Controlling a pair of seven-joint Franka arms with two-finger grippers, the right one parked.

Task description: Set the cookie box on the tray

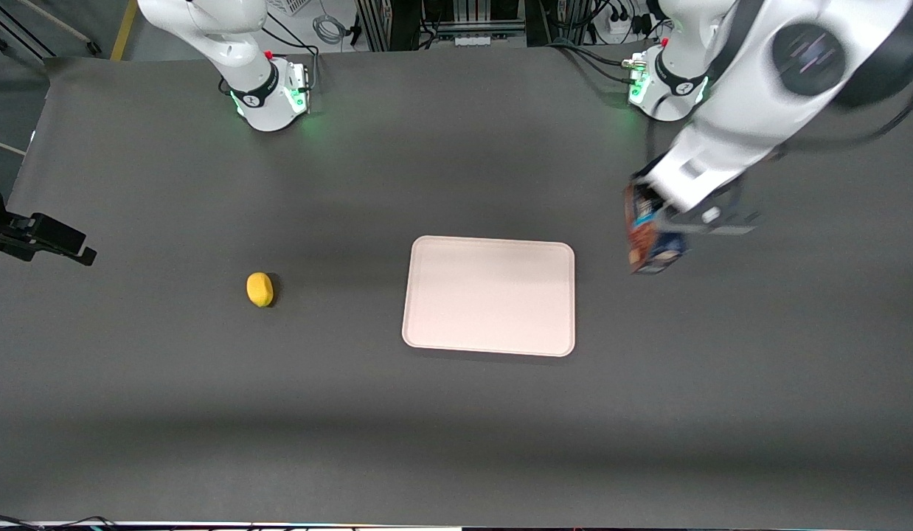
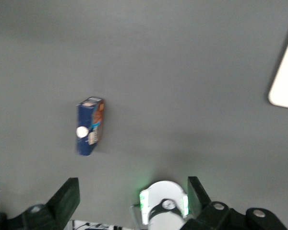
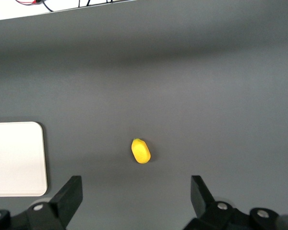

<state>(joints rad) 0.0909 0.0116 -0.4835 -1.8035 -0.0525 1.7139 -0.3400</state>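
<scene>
The cookie box point(image 1: 648, 240), dark blue with a brown-red cookie picture, rests on the dark table beside the tray, toward the working arm's end. It also shows in the left wrist view point(image 2: 90, 125), apart from the fingers, with its round white logo showing. The pale pink-white tray point(image 1: 490, 295) lies flat mid-table with nothing on it; its corner shows in the left wrist view point(image 2: 285, 81). My left gripper point(image 2: 133, 199) is open and empty, its fingers point(image 2: 67, 196) spread wide, raised above the table. In the front view the hand point(image 1: 692, 184) hangs over the box and partly covers it.
A small yellow lemon-like object point(image 1: 259, 289) lies on the table beside the tray, toward the parked arm's end; it also shows in the right wrist view point(image 3: 141, 151). The arm bases point(image 1: 667, 88) stand farthest from the front camera.
</scene>
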